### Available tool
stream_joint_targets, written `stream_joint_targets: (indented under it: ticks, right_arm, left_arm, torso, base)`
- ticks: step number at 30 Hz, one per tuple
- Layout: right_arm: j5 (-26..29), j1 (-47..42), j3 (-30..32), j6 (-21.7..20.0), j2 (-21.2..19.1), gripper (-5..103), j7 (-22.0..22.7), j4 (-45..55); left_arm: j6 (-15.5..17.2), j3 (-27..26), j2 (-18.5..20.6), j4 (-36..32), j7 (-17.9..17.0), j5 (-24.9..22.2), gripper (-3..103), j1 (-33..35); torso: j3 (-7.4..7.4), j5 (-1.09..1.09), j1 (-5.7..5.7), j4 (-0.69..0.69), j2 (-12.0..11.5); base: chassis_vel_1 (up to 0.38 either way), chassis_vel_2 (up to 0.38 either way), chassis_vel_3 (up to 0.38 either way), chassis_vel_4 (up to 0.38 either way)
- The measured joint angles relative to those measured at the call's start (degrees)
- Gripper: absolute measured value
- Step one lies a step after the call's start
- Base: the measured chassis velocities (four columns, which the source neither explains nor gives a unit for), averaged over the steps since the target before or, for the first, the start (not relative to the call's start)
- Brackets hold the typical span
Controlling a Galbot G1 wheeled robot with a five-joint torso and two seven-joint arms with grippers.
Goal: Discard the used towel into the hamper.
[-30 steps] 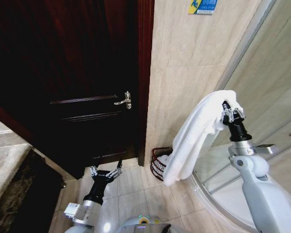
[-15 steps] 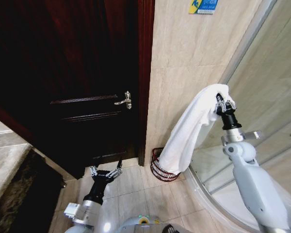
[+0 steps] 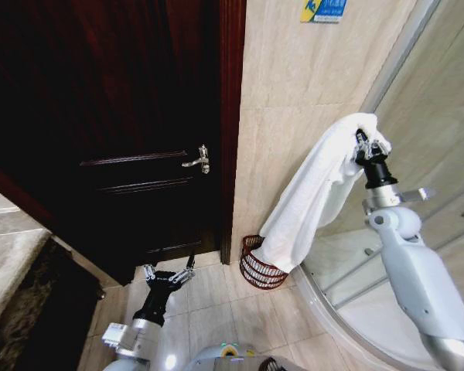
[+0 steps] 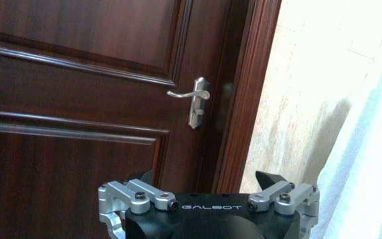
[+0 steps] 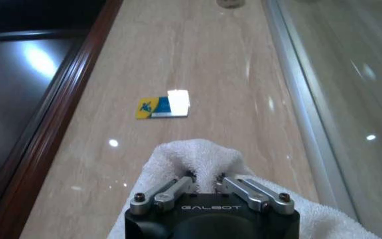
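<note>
Right gripper (image 3: 366, 146), raised at 2 o'clock in the head view, is clamped on the top fold of the white towel (image 3: 309, 197); the right wrist view shows both fingers (image 5: 171, 191) pinching the terry cloth (image 5: 198, 154). From the grip the towel drapes down toward 7 o'clock, and its lower end hangs over the rim of the hamper (image 3: 257, 268). This basket stands on the tiled floor (image 3: 216, 305) against the beige wall (image 3: 294, 85), between the dark wooden door (image 3: 131, 124) and the glass shower screen (image 3: 433, 124). Left gripper (image 3: 168, 276) is parked low at 7 o'clock, jaws spread wide, facing the door handle (image 4: 192, 99).
</note>
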Motion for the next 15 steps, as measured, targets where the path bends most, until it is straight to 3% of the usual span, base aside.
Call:
stream_joint_targets:
  ticks: [6, 15]
  right_arm:
    - [0.17, 3.90, -2.14, -0.40, -0.83, 8, 0.34, -1.43]
    - [-1.35, 0.63, -3.44, -0.27, 2.91, 8, 0.27, -2.59]
  left_arm:
    - [0.00, 0.00, 0.00, -0.01, 0.00, 0.00, 100, 0.00]
    - [0.00, 0.00, 0.00, 0.00, 0.00, 0.00, 100, 0.00]
  torso:
    - [0.00, -0.01, 0.00, 0.00, 0.01]
    - [0.00, 0.01, 0.00, -0.01, 0.01]
  base:
    - [0.000, 0.000, 0.000, 0.000]
    - [0.000, 0.000, 0.000, 0.000]
